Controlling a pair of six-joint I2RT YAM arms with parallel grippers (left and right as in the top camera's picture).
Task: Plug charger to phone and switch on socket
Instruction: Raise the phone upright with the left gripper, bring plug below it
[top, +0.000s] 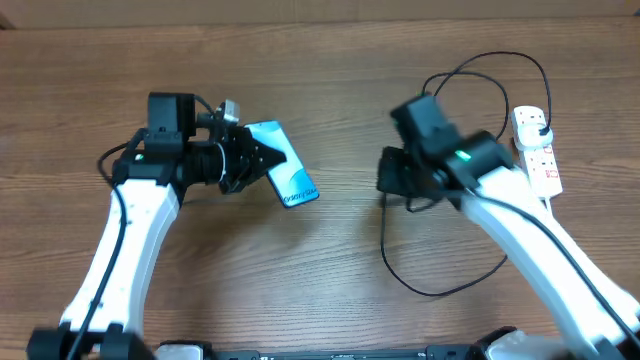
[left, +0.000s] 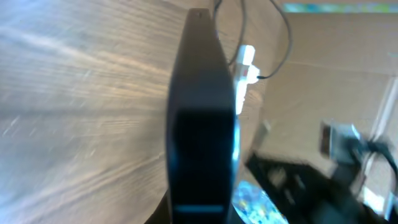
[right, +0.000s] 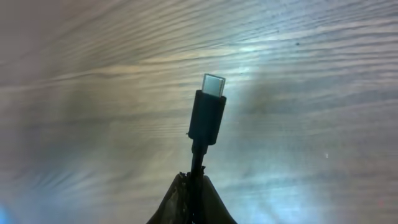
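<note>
**Two-arm plug-in, approach stage.** We see the left fingers (top: 258, 162) pinching the phone (top: 287, 170) by the side nearest the arm, holding it tilted over the wooden counter (top: 330, 290). In the left wrist view it appears edge-on as a thin dark slab, and the fingers themselves are not distinct there.

The right fingers (right: 193, 200) are pressed together on the charger (top: 400, 255) just behind its connector tip (right: 209, 111). The tip is a black moulded sleeve ending in a small flat metal tongue, and it points free over the counter, well apart from the phone. The rest of the cable lies in loose loops leading toward the socket (top: 538, 150), a white plastic strip with red markings near the counter's right edge. Whether the plug is seated there we cannot tell.

We judge the phone rigid and smooth-sided, so it may pivot in a narrow pinch and is best held across its long edges. The cable is light and limp, and only the stiff sleeve can transmit a push, so the hold belongs close behind it. The tongue looks delicate and could bend if driven in askew.
</note>
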